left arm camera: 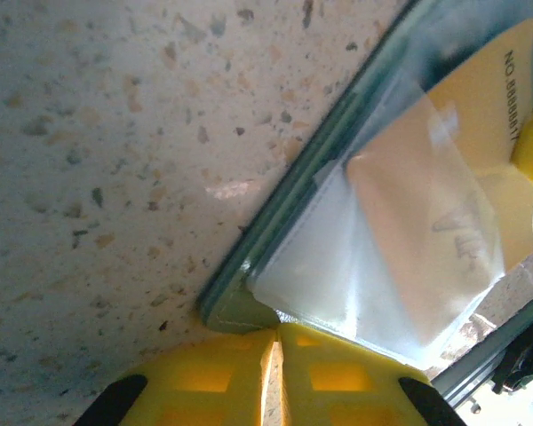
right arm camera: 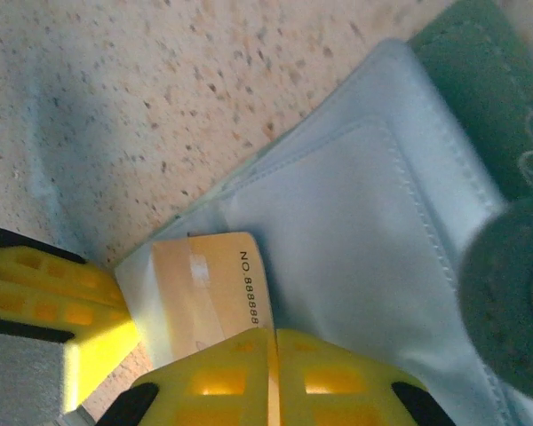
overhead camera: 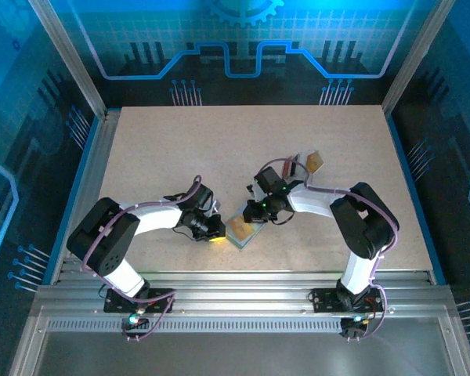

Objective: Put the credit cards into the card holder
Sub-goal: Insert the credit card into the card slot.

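Pinching left gripper (left arm camera: 274,342): fingers pressed together on the card holder's (right arm camera: 364,231) green corner, at its 9 o'clock in the top view.
Right gripper (right arm camera: 271,342): at the holder's 1 o'clock, closed on the tan card (right arm camera: 209,297), which sits partly inside the clear pocket.
Edges: holder lies open near the table's (overhead camera: 164,149) 6 o'clock edge, with free board from 9 through 3 o'clock.
Second tan card (overhead camera: 315,162): 1 o'clock of the holder, well apart.
Room: speckled board, blue-lit walls (overhead camera: 31,117).

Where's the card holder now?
Top view: the card holder lies open on the table, front centre, between the left claw pinching its corner and the right claw holding a tan card.
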Robot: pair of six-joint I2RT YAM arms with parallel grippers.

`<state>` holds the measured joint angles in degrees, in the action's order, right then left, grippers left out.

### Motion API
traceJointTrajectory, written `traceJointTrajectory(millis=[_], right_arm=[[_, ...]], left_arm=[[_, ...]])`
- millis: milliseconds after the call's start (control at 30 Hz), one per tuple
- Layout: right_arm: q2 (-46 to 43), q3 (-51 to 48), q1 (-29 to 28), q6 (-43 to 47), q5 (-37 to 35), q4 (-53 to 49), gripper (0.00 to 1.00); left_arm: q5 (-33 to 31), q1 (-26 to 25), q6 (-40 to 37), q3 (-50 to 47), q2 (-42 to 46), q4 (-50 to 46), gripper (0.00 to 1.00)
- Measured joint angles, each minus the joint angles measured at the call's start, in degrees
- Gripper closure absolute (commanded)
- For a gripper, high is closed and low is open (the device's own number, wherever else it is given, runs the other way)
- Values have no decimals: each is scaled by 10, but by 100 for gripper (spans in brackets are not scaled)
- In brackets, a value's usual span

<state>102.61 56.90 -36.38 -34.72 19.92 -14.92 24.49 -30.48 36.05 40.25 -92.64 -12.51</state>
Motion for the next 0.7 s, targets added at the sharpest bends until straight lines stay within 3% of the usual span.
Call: traceJointTrajectory(millis=[467,700], right_arm=[[63,84,-18,89,-26,-56,95],[49,67,-21,109,-7,-36,89]], left_arm=[[0,0,0,0,-1,0,88],[0,0,0,0,-2,0,88]])
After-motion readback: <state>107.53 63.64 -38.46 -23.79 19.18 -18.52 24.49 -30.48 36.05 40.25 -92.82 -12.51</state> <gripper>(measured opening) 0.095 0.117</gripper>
